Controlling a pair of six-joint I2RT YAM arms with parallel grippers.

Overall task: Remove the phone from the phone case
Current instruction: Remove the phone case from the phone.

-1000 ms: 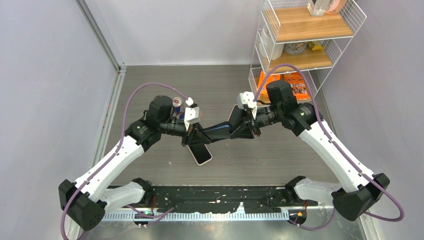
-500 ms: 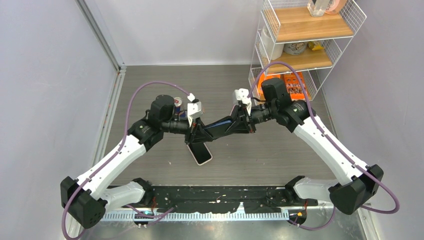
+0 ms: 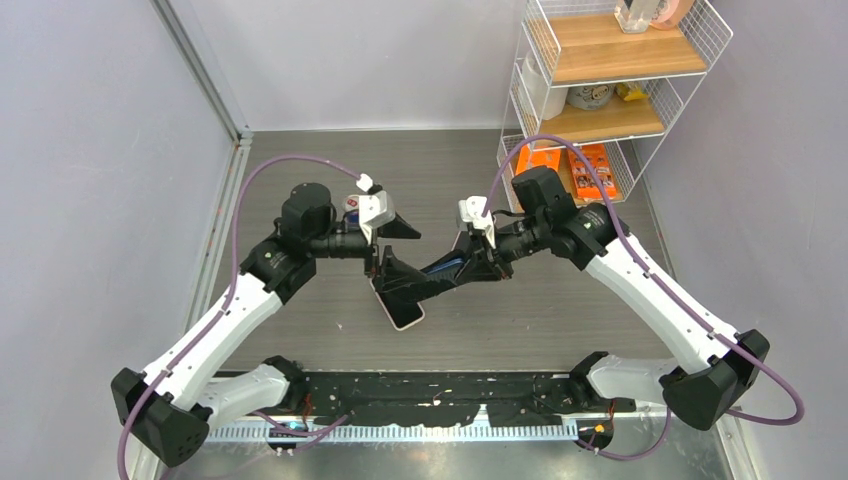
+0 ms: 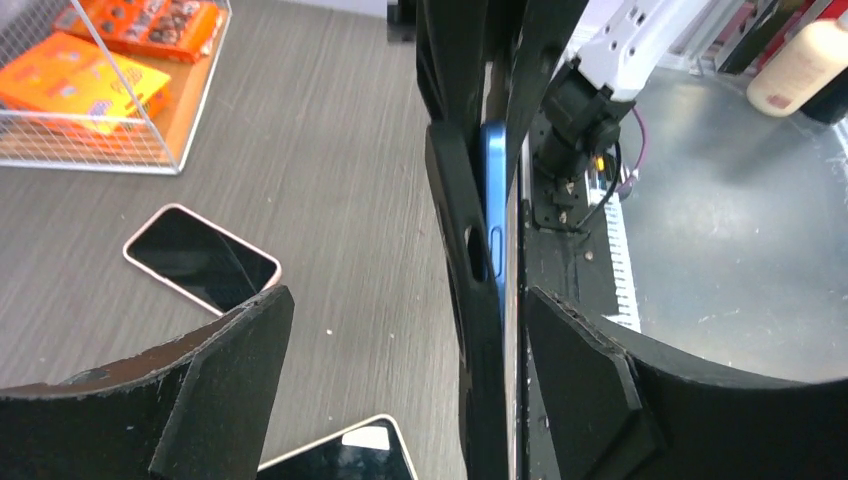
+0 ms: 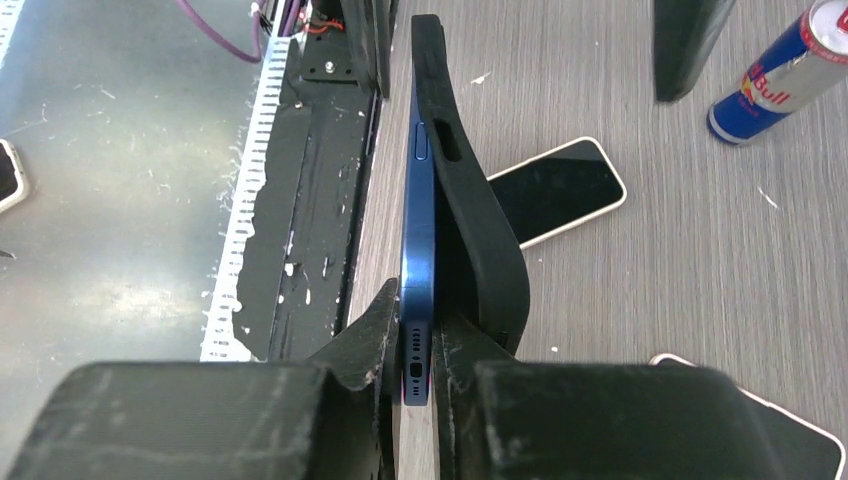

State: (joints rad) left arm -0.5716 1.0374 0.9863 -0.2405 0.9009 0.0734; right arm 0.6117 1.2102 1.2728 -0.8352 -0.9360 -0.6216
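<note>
A blue phone (image 5: pixel 418 230) hangs in the air between the two arms, edge-up. My right gripper (image 5: pixel 418 310) is shut on its bottom end, by the charging port. The black phone case (image 5: pixel 480 240) bows away from the phone at that end and still hugs it at the far end. My left gripper (image 4: pixel 408 300) is open, with one finger on each side of the phone (image 4: pixel 495 210) and case (image 4: pixel 455 200); its right finger is close to the phone's face. From above, the phone and case (image 3: pixel 440 275) span between the left gripper (image 3: pixel 395 255) and the right gripper (image 3: pixel 478 268).
A pink-edged phone (image 3: pixel 402 308) lies on the table under the held one, and another phone (image 4: pixel 200 258) lies near the right arm. A Red Bull can (image 5: pixel 775 80) stands by the left wrist. A wire shelf (image 3: pixel 600 80) with orange boxes (image 3: pixel 570 165) stands at the back right.
My left gripper has opened and let go of the case end, and its arm has risen a little. The right gripper has closed tight on the phone and kept it nearly in place.
</note>
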